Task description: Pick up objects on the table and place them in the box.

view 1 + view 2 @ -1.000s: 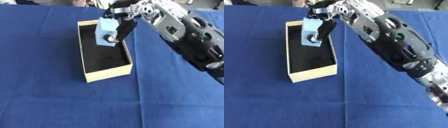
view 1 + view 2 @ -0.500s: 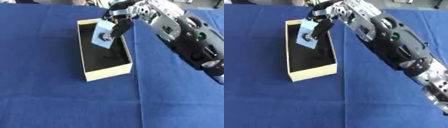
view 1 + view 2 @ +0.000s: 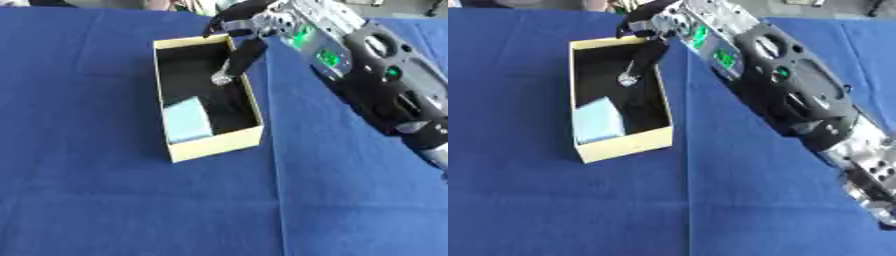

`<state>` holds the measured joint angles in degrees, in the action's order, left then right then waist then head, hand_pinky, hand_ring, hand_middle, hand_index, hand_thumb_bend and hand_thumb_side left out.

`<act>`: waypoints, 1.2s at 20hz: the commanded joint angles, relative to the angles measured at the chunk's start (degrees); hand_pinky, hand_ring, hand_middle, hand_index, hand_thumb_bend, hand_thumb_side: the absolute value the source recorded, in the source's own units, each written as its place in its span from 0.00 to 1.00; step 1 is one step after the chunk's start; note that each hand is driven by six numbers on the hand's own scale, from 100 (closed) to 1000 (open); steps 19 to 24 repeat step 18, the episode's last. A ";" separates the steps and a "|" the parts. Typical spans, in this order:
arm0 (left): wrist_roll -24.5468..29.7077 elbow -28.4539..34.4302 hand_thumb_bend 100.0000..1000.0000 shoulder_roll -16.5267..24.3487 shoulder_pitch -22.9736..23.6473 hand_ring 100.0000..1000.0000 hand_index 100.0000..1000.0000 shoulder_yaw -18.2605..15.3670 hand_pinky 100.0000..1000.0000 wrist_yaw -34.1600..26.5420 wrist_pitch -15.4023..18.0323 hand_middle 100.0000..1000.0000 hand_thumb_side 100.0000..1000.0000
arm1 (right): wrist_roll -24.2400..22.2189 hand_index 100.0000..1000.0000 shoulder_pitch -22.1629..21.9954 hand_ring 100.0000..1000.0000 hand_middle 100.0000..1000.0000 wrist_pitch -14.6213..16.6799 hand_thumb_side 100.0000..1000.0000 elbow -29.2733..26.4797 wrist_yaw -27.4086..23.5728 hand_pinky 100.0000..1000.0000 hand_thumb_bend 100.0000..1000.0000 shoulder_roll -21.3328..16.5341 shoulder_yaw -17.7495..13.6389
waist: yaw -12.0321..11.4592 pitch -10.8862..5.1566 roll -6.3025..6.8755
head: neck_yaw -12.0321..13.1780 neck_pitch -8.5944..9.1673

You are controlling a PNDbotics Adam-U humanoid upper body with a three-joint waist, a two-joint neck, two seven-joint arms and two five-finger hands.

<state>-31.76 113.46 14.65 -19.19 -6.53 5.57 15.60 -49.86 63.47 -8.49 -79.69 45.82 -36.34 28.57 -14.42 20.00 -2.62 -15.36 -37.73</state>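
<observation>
Fingers (image 3: 236, 59) of right hand (image 3: 248, 31) extended, holding nothing, over box (image 3: 210, 143) far end; light blue block (image 3: 186, 120) inside box, near end.

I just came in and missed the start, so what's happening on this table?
The robot's right hand reaches in from the upper right and hangs over the far end of the open cardboard box on the blue tablecloth. A light blue block lies inside the box at its near end, and the hand is not touching it, its fingers spread and only the thumb pointing down into the box, holding nothing. The left hand is out of view.
</observation>
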 commanded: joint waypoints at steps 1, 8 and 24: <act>0.28 1.13 0.00 0.67 -0.40 0.67 0.70 0.04 0.42 -0.29 0.00 0.60 0.67 | 0.12 1.00 0.99 1.00 1.00 0.18 0.67 -0.37 0.37 0.85 0.50 -0.71 -1.28 | 0.16 -1.71 -0.23 | -0.22 -0.35; 0.14 1.13 0.00 0.71 -0.22 0.67 0.70 -0.18 0.42 -0.14 -0.08 0.60 0.67 | 3.50 1.00 0.92 0.98 0.98 -2.11 0.85 -6.15 -3.91 0.80 0.15 -3.44 -5.57 | 0.66 -1.74 -0.04 | 0.35 -0.31; -1.20 1.13 0.00 0.91 0.37 0.67 0.70 -1.18 0.42 0.55 -0.04 0.61 0.67 | 11.54 0.79 -2.93 0.83 0.76 -9.09 0.94 -19.23 -11.01 0.73 0.00 -13.51 -18.35 | 2.90 -1.23 1.24 | 3.46 -0.18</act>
